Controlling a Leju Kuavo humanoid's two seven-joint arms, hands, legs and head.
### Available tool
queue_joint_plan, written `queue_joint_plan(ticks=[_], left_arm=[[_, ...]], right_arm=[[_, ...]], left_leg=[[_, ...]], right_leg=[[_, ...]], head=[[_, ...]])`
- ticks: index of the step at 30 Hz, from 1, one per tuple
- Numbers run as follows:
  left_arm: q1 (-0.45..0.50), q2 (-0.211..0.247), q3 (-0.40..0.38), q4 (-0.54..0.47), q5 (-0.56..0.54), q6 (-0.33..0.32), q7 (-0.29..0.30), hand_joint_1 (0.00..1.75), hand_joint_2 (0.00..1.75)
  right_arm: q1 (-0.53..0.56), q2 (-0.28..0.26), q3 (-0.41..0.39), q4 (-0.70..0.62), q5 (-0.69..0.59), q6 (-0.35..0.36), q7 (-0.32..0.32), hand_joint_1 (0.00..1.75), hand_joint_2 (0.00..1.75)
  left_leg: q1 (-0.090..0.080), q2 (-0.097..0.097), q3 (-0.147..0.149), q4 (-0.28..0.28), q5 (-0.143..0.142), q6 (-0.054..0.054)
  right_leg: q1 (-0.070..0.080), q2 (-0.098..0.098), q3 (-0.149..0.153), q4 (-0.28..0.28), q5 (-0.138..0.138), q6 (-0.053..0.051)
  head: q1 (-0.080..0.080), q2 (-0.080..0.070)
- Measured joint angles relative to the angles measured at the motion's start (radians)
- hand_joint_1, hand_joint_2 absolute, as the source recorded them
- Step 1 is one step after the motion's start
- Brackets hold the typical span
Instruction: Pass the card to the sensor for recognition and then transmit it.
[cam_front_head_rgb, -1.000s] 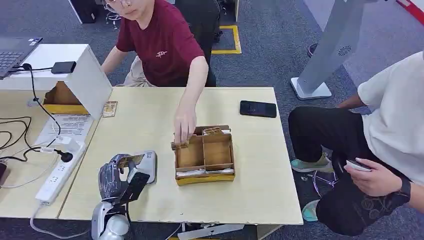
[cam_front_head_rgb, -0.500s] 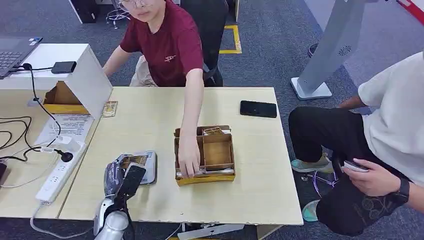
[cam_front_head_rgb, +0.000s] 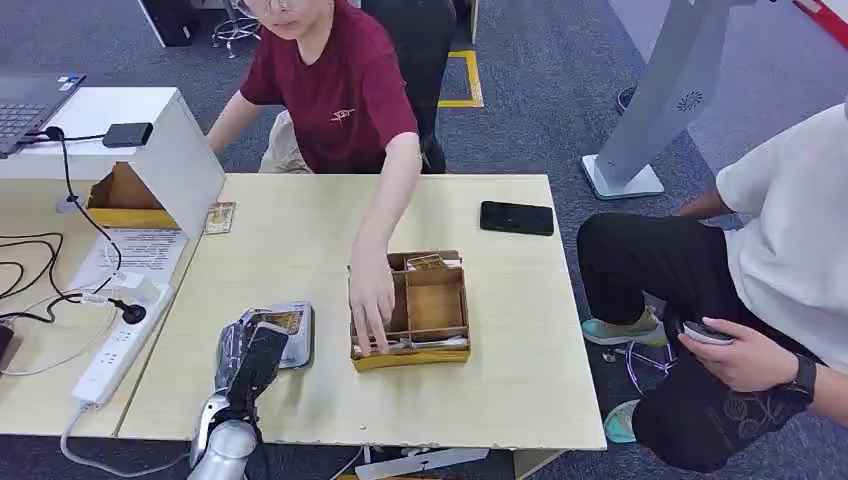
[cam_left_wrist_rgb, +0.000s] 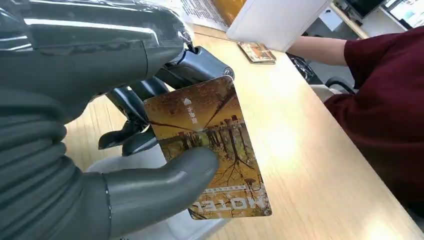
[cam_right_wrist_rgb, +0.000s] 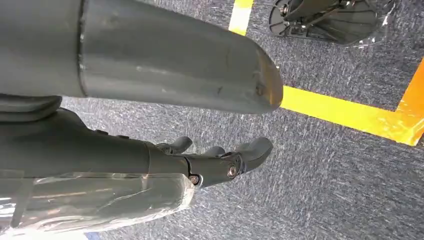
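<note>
My left hand (cam_front_head_rgb: 248, 358) holds a brown-gold hotel card (cam_front_head_rgb: 283, 321) just over the grey card sensor (cam_front_head_rgb: 302, 348) near the table's front left. In the left wrist view the thumb (cam_left_wrist_rgb: 165, 180) presses on the card (cam_left_wrist_rgb: 220, 130) while darker fingers back it from behind. The card's printed face shows a skyline and trees. My right hand (cam_right_wrist_rgb: 220, 160) hangs over grey carpet, fingers loosely apart with nothing in them.
A person in a red shirt reaches a hand (cam_front_head_rgb: 370, 300) into the cardboard divider box (cam_front_head_rgb: 440, 358) right of the sensor. A black phone (cam_front_head_rgb: 515, 217), a second card (cam_front_head_rgb: 220, 216), a white stand (cam_front_head_rgb: 175, 160) and a power strip (cam_front_head_rgb: 112, 358) lie around. Another person sits at the right.
My left hand has turned and shifted slightly right, bringing the card lower over the sensor. The person's hand moved from the box's far left corner to its near side.
</note>
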Motion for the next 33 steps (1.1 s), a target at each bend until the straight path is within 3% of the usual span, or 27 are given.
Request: queue_joint_plan(ticks=[12, 19, 24, 33], left_arm=[[-0.012, 0.002, 0.0, 0.028, 0.01, -0.068, 0.027, 1.75, 1.75], [-0.038, 0.007, 0.0, 0.051, 0.045, -0.15, 0.077, 1.75, 1.75], [-0.052, 0.01, 0.0, 0.077, 0.035, -0.149, 0.087, 1.75, 1.75], [-0.095, 0.01, 0.0, 0.147, -0.029, -0.088, 0.113, 1.75, 1.75]], right_arm=[[0.0, 0.001, -0.016, 0.0, 0.014, 0.002, -0.001, 0.0, 0.0], [0.0, 0.002, -0.021, 0.0, 0.018, 0.003, -0.002, 0.0, 0.0], [0.0, 0.004, -0.021, 0.0, 0.025, 0.003, -0.005, 0.0, 0.0], [0.0, 0.008, -0.03, 0.0, 0.042, 0.003, -0.01, 0.0, 0.0]], left_leg=[[0.0, 0.0, 0.0, 0.0, 0.0, 0.0], [0.0, -0.001, 0.0, 0.0, 0.0, 0.0], [0.0, -0.001, 0.001, 0.0, 0.0, 0.0], [0.0, -0.001, 0.002, 0.0, 0.001, 0.001]], right_leg=[[0.0, 0.0, 0.0, 0.0, 0.0, 0.0], [0.0, -0.001, 0.001, 0.0, 0.0, 0.0], [0.0, -0.001, 0.001, 0.0, 0.0, 0.0], [0.0, -0.001, 0.003, 0.0, 0.001, 0.0]], head=[[0.0, 0.0], [0.0, 0.0], [0.0, 0.0], [0.0, 0.0]])
